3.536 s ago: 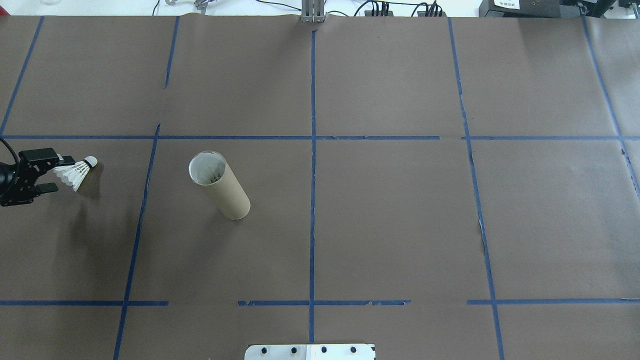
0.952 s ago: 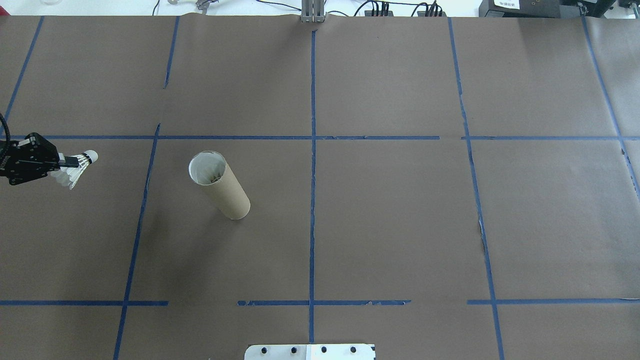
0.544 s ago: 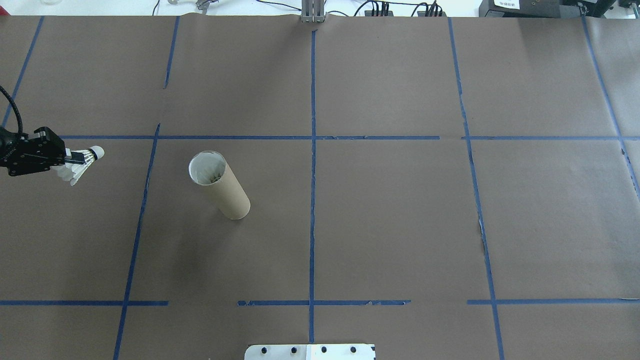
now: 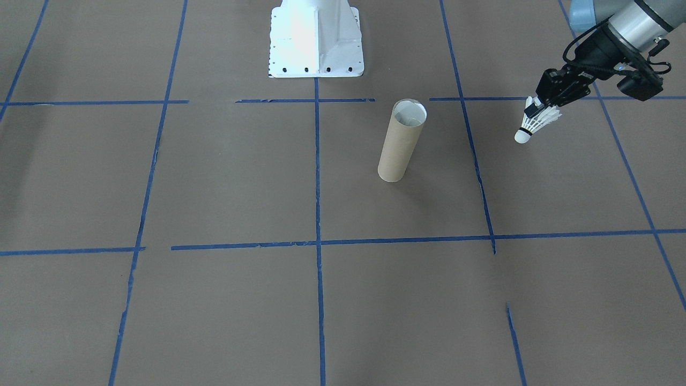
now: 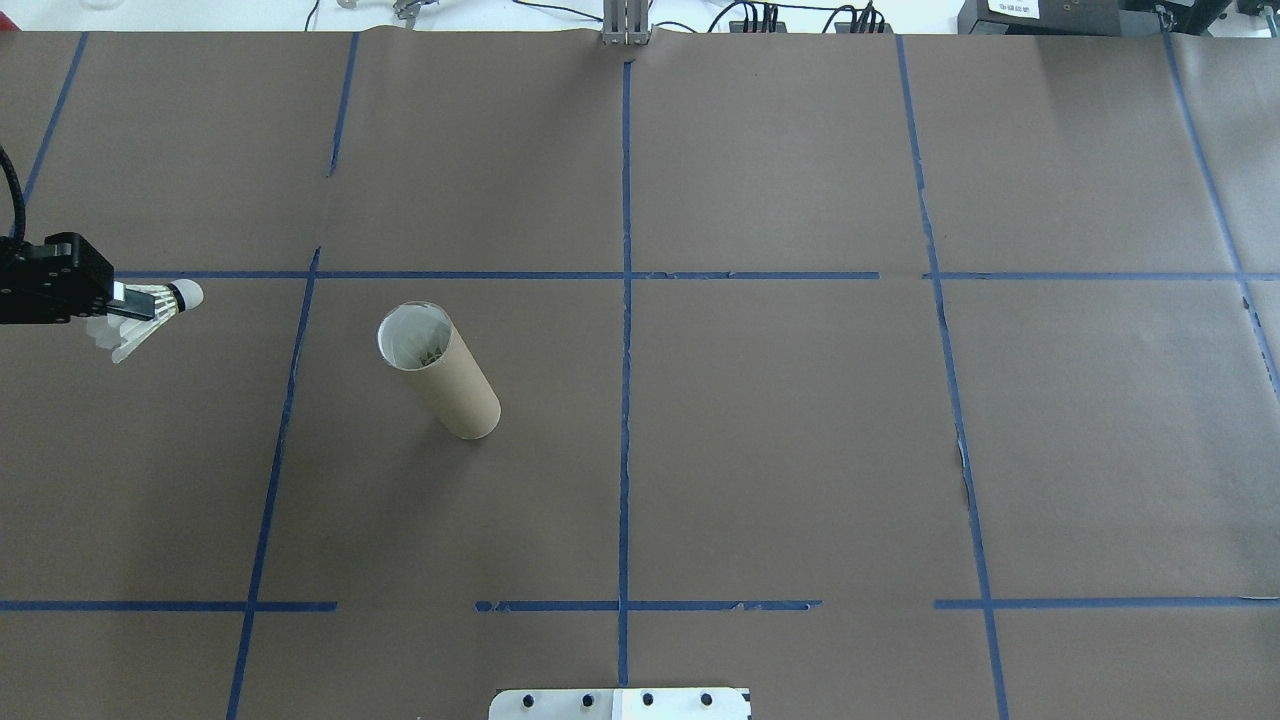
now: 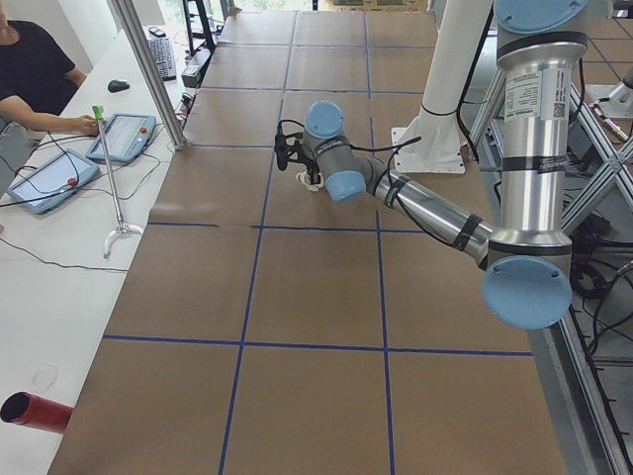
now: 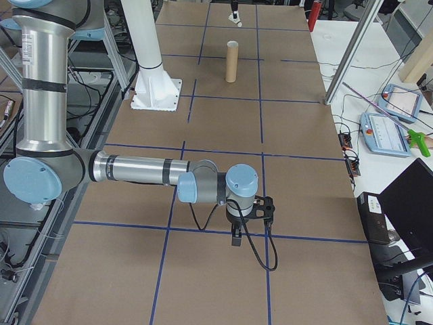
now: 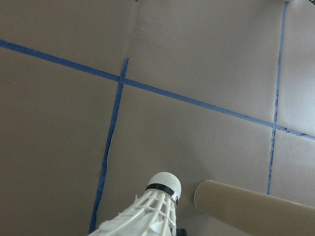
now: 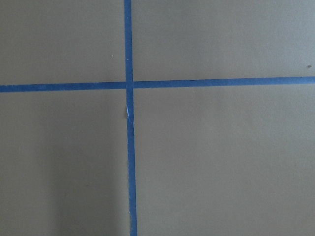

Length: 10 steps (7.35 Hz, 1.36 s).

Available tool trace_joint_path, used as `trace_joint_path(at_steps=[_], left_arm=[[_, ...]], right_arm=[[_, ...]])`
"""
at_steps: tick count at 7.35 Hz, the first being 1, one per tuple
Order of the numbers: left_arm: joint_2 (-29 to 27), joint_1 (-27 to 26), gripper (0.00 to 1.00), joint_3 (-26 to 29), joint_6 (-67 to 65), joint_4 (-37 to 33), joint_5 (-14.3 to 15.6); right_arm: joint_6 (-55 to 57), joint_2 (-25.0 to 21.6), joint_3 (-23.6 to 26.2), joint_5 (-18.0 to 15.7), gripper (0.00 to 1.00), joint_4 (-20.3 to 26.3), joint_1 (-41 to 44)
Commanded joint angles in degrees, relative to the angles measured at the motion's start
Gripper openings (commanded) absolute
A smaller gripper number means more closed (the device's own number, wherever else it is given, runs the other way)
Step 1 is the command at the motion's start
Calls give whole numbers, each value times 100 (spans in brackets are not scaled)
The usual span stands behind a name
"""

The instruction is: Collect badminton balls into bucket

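Note:
The badminton ball [image 5: 165, 302] is a white feather shuttlecock with a black band. My left gripper [image 5: 135, 298] is shut on its skirt and holds it above the table at the far left, cork pointing toward the bucket [image 5: 440, 372]. From the front, the badminton ball [image 4: 530, 127] hangs cork-down under the left gripper [image 4: 533, 111]. The bucket [image 4: 399, 143] is a tan tube standing upright, well to the side of it. In the left wrist view the badminton ball [image 8: 153, 211] sits beside the bucket [image 8: 256, 212]. The right gripper [image 7: 237, 237] hovers high over bare paper; whether it is open I cannot tell.
Brown paper with blue tape lines [image 5: 626, 300] covers the table. The white robot base [image 4: 315, 38] stands at the robot's edge. A person [image 6: 30, 69] sits at a side bench with tablets [image 6: 124, 136] beyond the table's far edge.
The left gripper, open around the shuttlecock's skirt 3.5 s ago, has shut on it and lifted it. Over the last half second it drifted slightly back toward the left edge.

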Motion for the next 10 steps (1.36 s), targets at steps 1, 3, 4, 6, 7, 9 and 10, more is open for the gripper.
trace_joint_path(at_steps=[1, 3, 4, 6, 7, 9, 10], left_arm=[[-678, -14, 0, -565, 573, 1507, 5], [-1853, 3, 0, -655, 987, 3096, 127], [-2434, 56, 0, -664, 1346, 3932, 467], [-3402, 651, 0, -664, 2058, 5454, 1511], [-3850, 715, 0, -568, 2374, 5992, 1778], [-4756, 759, 0, -244, 3025, 7003, 2330], [-4856, 881, 0, -94, 3306, 7086, 2612]], right_arm=[[0, 0, 0, 0, 100, 0, 0], [0, 0, 0, -9, 100, 0, 0], [0, 0, 0, 0, 100, 0, 0], [0, 0, 0, 0, 100, 0, 0], [0, 0, 0, -9, 100, 0, 0], [0, 0, 0, 0, 100, 0, 0], [0, 0, 0, 0, 100, 0, 0]])
